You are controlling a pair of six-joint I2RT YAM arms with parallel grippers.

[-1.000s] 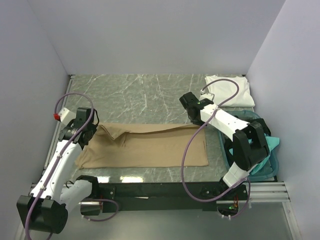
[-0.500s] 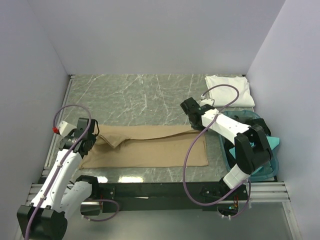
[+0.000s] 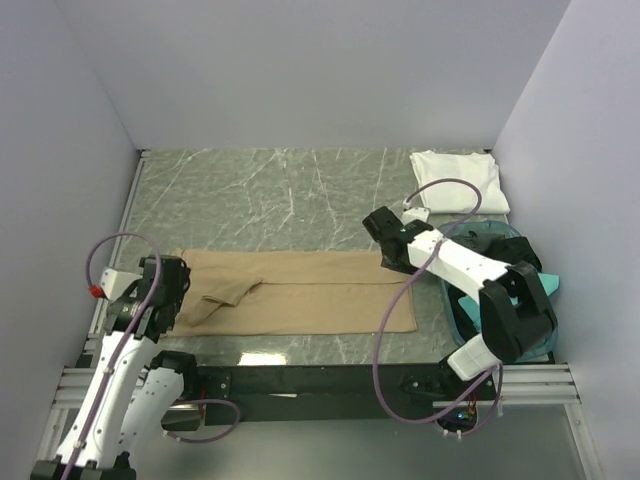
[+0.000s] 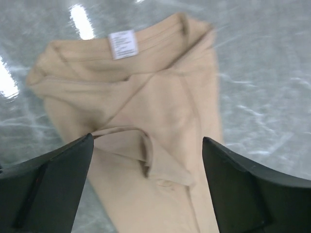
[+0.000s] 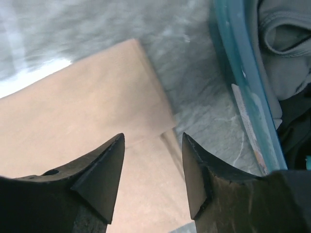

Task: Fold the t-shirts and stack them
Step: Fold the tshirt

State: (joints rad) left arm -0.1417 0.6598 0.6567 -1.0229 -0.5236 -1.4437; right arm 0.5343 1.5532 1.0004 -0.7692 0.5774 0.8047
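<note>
The left gripper point(image 4: 146, 141) is spread wide, empty, over the collar of the tan t-shirt point(image 4: 160, 97) — the right gripper point(image 5: 153, 138) is parted, nothing gripped, over a corner, a basket point(image 5: 232, 53) beside its jaws.

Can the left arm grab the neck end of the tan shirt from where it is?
Probably yes. The left pincer is open right over the neck end of the tan shirt, and nothing lies between them.

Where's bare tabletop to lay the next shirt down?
The far marble strip, between the back wall, the white t-shirt and the tan t-shirt, is bare. Crowded: the right side, with the teal basket and right arm.
</note>
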